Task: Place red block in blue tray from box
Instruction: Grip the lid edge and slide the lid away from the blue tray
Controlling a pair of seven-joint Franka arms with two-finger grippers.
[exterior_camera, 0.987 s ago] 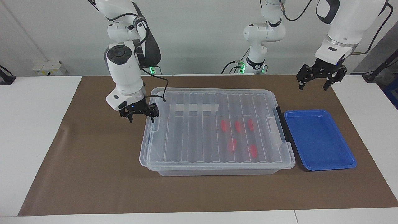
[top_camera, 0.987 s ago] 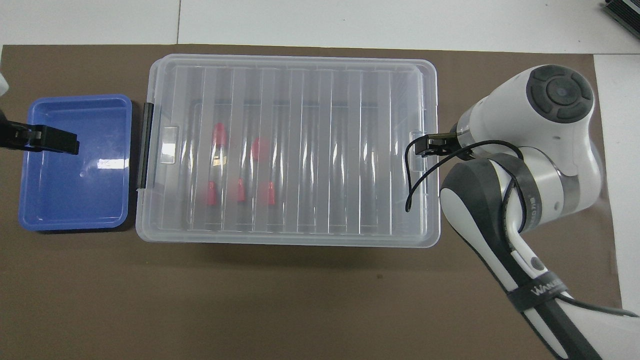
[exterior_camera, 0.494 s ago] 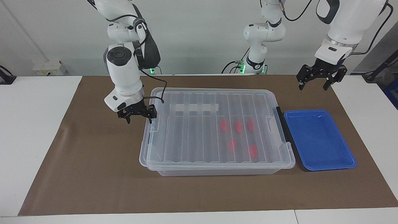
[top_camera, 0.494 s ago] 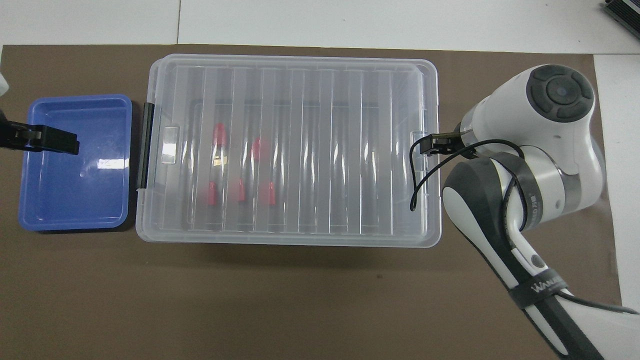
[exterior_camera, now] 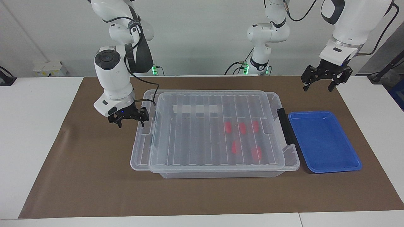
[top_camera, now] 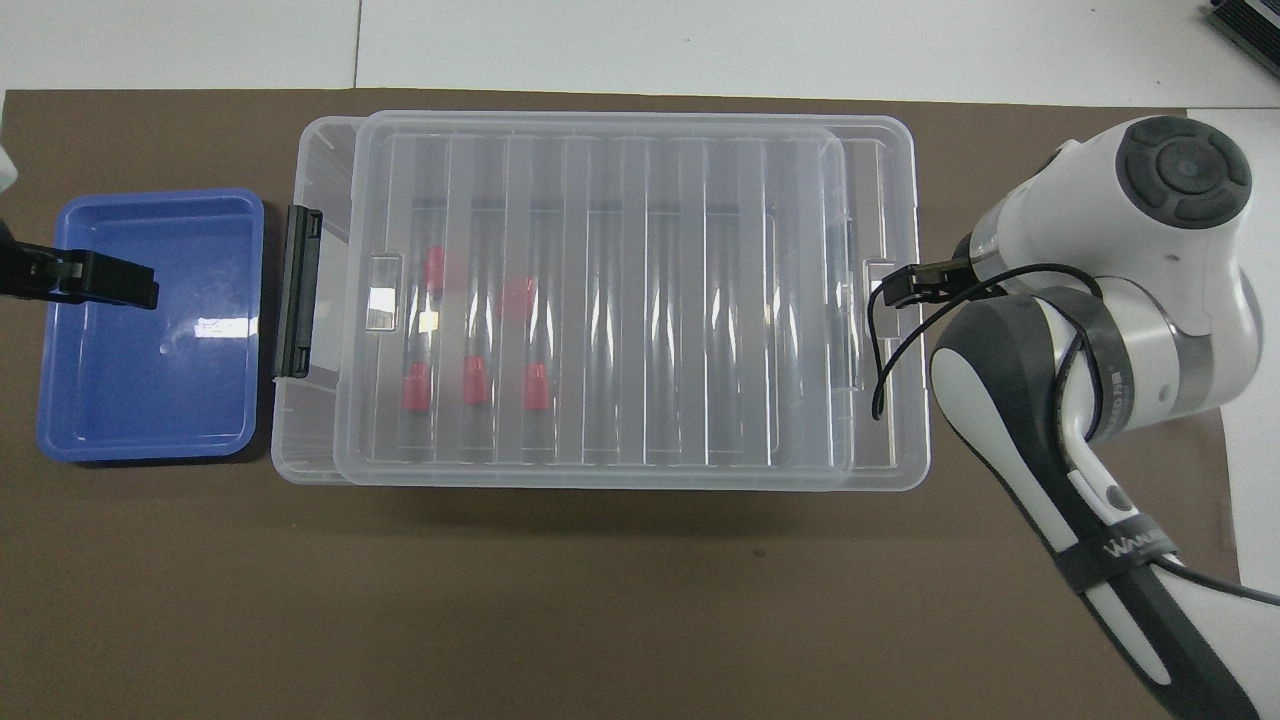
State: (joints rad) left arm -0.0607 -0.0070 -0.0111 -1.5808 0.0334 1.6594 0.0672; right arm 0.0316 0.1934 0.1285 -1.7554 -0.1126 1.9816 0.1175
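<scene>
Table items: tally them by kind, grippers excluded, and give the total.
Small bright red plastic blocks, inside the bin: 5
Large clear plastic storage bin: 1
Ribbed clear plastic lid: 1
Shallow bright blue plastic tray: 1
Total: 8

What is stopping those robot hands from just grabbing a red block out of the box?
The clear lid covers the box, slid partway toward the right arm's end, over all five red blocks. The right hand is at the lid's edge; the left hand waits above the table near the blue tray.
</scene>
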